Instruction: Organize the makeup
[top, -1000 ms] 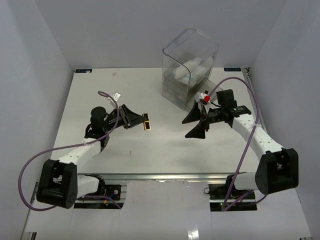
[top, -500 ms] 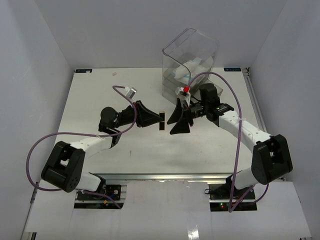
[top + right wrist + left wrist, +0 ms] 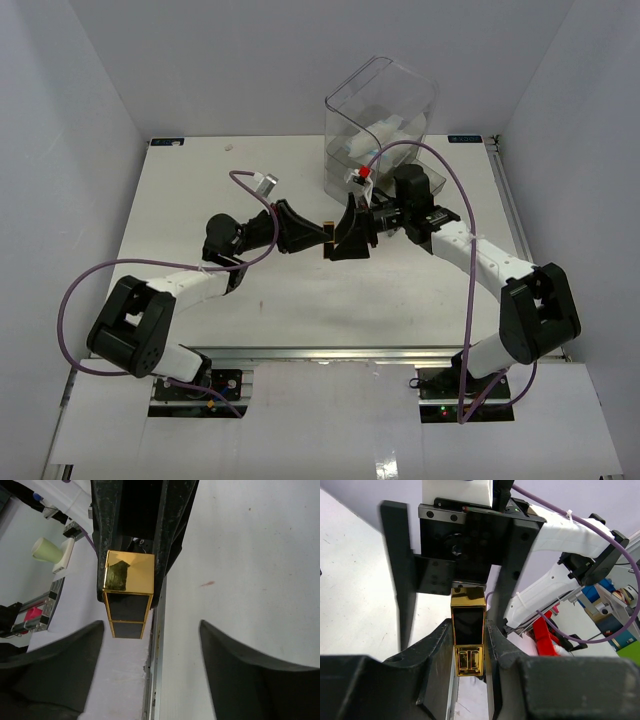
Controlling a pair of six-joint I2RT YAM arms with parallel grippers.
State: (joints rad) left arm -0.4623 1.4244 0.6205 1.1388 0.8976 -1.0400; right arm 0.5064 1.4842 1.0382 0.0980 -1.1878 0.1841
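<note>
Left gripper (image 3: 469, 630): jaws closed narrowly on the black-gold tube (image 3: 128, 587). Right gripper (image 3: 151, 629): jaws wide apart, straddling the tube's free end, apparently without touching it.

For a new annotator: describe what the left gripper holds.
Well above the table, in front of the clear box, the left gripper faces the right gripper. Pinched in the left is the tube: a square-sided stick, black with gold trim, unlike the white packets in the box.

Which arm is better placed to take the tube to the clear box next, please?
The right, probably. The right gripper, open, faces the free end of the tube, and the box stands just behind it; the left gripper, holding the tube, is farther away.
</note>
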